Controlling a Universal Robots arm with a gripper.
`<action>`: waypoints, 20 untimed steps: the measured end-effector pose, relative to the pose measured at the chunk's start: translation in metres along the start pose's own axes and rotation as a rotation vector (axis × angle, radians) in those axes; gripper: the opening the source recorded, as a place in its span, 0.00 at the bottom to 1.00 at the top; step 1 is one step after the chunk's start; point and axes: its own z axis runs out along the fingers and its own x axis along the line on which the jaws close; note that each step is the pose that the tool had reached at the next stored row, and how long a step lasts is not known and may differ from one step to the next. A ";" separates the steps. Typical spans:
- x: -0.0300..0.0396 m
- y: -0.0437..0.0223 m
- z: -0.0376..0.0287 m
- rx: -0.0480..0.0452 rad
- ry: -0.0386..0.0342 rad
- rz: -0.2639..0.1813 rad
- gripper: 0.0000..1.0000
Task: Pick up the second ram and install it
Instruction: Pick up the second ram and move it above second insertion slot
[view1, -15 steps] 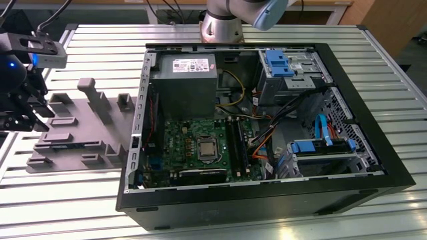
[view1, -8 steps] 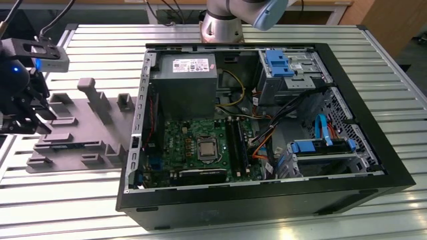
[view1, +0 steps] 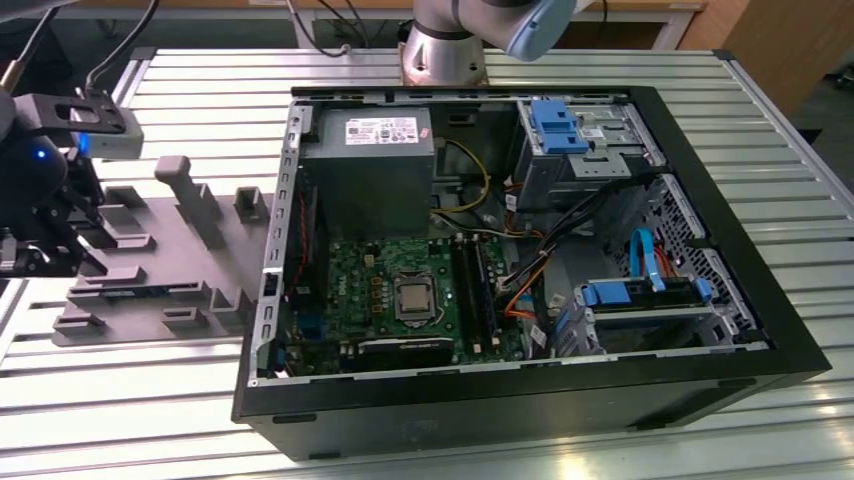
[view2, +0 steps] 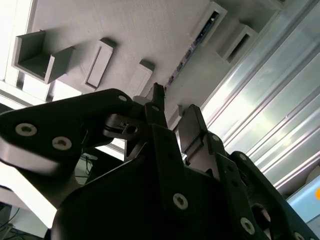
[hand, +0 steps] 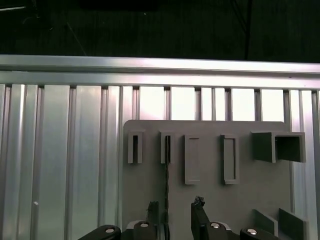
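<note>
The second ram (hand: 166, 172) stands on edge in a slot of the grey holder tray (hand: 210, 195). It is a thin dark stick running toward my gripper (hand: 175, 212). In the second wrist view the ram (view2: 194, 44) shows blue-green with small chips, beyond the fingertips (view2: 158, 97). The gripper (view2: 174, 109) is open, one finger on each side of the ram's line, just above the tray. In the exterior view my gripper (view1: 54, 262) hangs over the left end of the tray (view1: 174, 240), where the ram (view1: 140, 292) lies.
An open computer case (view1: 534, 400) lies at the exterior view's right of the tray. Inside are the green motherboard (view1: 354, 285), black memory slots (view1: 470, 285), a grey power supply (view1: 367, 165) and cables. The arm's base (view1: 441, 50) stands behind the case on the ribbed metal table (view1: 134, 420).
</note>
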 end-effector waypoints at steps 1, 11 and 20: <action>0.0001 0.0005 0.0012 -0.0001 0.0001 0.000 0.39; 0.0019 0.0005 0.0130 0.0000 0.0001 0.000 0.39; 0.0037 0.0012 0.0293 0.0000 0.0001 0.000 0.39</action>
